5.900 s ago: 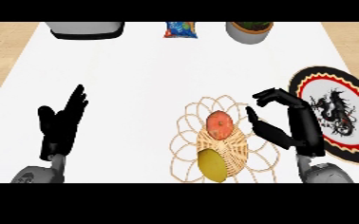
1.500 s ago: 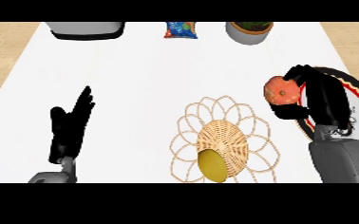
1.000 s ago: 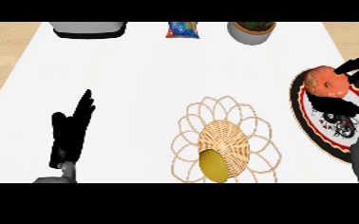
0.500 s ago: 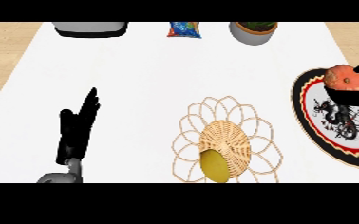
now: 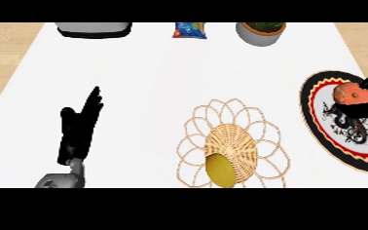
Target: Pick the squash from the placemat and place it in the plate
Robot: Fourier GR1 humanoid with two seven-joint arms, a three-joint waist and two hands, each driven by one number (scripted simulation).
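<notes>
white counter [image 5: 165,83] bears a woven placemat [image 5: 233,148], patterned plate [image 5: 323,126], plant pot [image 5: 260,33], snack bag [image 5: 190,29]

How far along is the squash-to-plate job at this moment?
Mostly done: the orange squash now sits over the plate at the right edge, off the woven placemat, where only a yellow fruit remains. Black shapes around the squash may be the right robot hand, so release is unconfirmed. The left robot hand rests open at lower left.
</notes>
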